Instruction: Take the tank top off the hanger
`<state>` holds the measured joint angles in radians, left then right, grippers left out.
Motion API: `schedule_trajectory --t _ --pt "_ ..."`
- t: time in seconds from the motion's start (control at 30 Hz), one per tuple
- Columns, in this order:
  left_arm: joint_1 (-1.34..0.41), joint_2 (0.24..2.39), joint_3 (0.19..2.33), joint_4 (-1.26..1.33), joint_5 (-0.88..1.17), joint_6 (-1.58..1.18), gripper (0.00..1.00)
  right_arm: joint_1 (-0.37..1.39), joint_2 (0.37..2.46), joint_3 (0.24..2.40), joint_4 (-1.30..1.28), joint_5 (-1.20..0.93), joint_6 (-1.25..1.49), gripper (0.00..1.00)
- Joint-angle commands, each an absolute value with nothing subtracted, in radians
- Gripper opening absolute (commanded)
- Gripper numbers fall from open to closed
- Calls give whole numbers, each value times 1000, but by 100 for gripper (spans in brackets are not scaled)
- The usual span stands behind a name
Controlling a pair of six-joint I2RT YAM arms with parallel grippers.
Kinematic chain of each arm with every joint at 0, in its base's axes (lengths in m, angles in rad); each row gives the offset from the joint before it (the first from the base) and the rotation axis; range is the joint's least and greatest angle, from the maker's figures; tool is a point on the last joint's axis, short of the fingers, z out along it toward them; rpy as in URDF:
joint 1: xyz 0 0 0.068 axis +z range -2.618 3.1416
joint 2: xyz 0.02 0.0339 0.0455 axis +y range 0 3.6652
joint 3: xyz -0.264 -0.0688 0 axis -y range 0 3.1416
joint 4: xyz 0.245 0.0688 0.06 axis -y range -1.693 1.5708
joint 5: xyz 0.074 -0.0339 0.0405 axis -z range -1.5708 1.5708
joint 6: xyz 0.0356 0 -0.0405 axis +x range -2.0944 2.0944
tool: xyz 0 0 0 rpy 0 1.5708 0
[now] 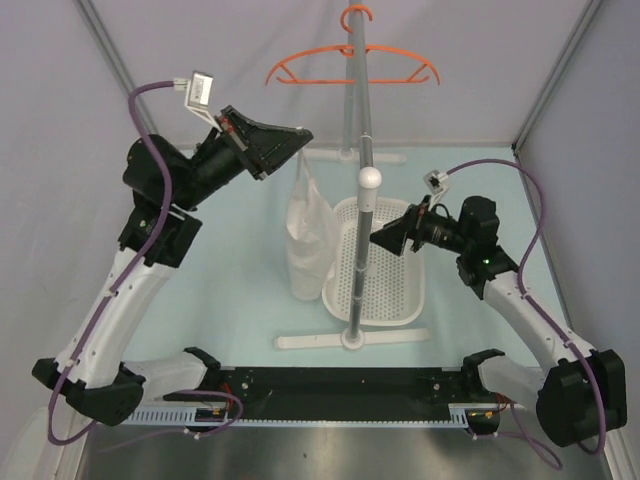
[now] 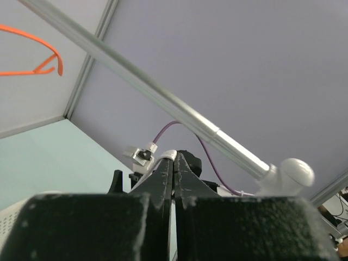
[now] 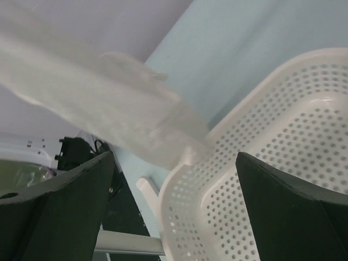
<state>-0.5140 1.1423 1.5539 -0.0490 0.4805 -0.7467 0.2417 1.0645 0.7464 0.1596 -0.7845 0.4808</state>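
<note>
The white tank top [image 1: 305,230] hangs limp from my left gripper [image 1: 299,141], its lower end on the table beside the basket. My left gripper [image 2: 175,159] is shut on a strip of its white fabric. The orange hanger [image 1: 350,68] hangs bare on the top of the grey pole, behind and above; it also shows in the left wrist view [image 2: 41,54]. My right gripper [image 1: 380,239] is open and empty over the middle of the basket, just right of the grey pole. In the right wrist view the tank top [image 3: 103,103] hangs ahead of the open gripper [image 3: 174,206].
A white perforated basket [image 1: 400,300] lies right of the garment; it also shows in the right wrist view [image 3: 283,163]. The grey pole with a white ball [image 1: 370,180] stands on a white cross base [image 1: 350,340] in front of it. Enclosure walls stand at both sides and behind.
</note>
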Motion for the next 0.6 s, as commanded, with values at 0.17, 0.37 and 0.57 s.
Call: schedule_trajectory --t 0.17,0.37,0.57 --pt "-548 1235 1490 69 457 -810 0 541 1155 762 468 -739 397 100" --pt "-561 1244 1462 84 468 -831 0 659 1311 810 583 -670 385 100" --pt "-586 1241 1418 89 506 -853 0 742 1463 911 600 -534 413 99"
